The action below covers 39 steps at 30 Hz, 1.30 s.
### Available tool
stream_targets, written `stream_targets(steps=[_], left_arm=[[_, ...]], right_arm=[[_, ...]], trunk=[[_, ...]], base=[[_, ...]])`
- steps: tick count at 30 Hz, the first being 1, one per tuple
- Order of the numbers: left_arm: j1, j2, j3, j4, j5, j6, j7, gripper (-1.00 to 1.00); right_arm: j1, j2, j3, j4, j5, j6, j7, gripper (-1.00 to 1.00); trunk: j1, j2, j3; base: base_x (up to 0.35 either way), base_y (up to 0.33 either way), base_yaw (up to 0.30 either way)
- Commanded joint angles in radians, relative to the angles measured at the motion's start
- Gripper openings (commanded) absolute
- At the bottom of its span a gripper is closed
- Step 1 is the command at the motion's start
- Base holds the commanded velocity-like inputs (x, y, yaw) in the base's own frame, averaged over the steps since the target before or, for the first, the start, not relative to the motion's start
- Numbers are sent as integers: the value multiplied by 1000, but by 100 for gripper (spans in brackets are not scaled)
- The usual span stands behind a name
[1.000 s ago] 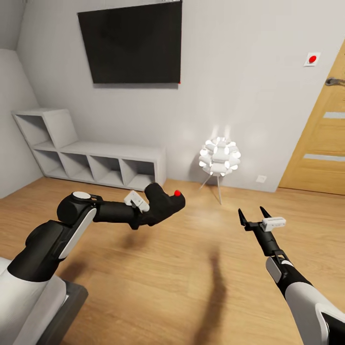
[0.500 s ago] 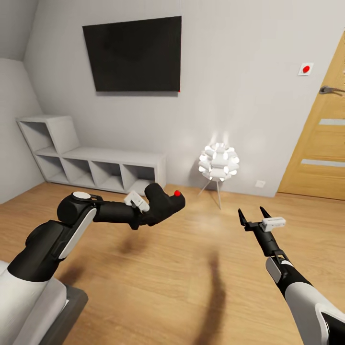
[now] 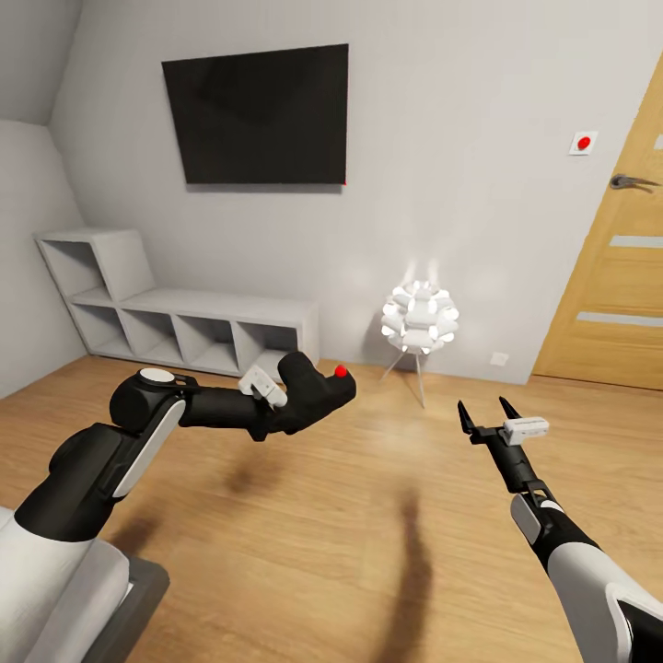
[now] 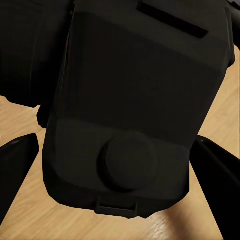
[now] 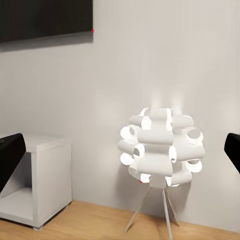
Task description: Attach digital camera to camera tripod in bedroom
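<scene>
While the left end effector (image 3: 299,405) is clamped on the small chunky black digital camera with a red button on top (image 3: 316,394), the first part of the task looks done: the camera is picked up and carried in the air above the light wood floor (image 3: 304,543). In the left wrist view the dark body of the camera (image 4: 132,110) sits between the two black fingers (image 4: 17,165), with the floor below it.

The right end effector (image 3: 489,416) holds nothing; its two fingers stand apart, and it points toward the wall.

What is left, in my judgement, is the bigger part: to find the tripod, go to it and put the camera on its head. No tripod stands in front of the robot here.

Around are a white ball-shaped lamp on thin splayed legs (image 3: 420,319), glowing near the pale grey wall, a low grey shelf with open cubes (image 3: 184,318), a black flat screen on the wall (image 3: 260,114) and a wooden door with a metal handle (image 3: 615,276). The lamp has three legs too, so it could be confused with the tripod. The floor ahead is open.
</scene>
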Motion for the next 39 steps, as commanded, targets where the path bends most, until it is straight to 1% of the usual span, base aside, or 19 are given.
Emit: stream_targets(steps=[1, 24, 27, 32, 39], left_arm=[[-1, 0, -1, 0, 5, 6, 1, -100], [-1, -1, -2, 0, 5, 6, 1, -100], [-1, -1, -2, 0, 5, 6, 1, -100], [-1, -1, -2, 0, 5, 6, 1, -100], [-1, -1, -2, 0, 5, 6, 1, -100]], right_arm=[[-1, 0, -4, 1, -5, -1, 10, 100], [-1, 0, -4, 1, -5, -1, 11, 100], [-1, 0, -4, 6, -5, -2, 10, 100], [-1, 0, -4, 49, -5, -9, 11, 100], [-1, 0, -5, 68, -5, -12, 11, 100]], trunk=[[-4, 7, 1], [-92, 168, 35], [-104, 189, 42], [-123, 224, 56], [-150, 273, 78]], base=[[0, 0, 0], [0, 0, 0], [0, 0, 0], [0, 0, 0], [0, 0, 0]])
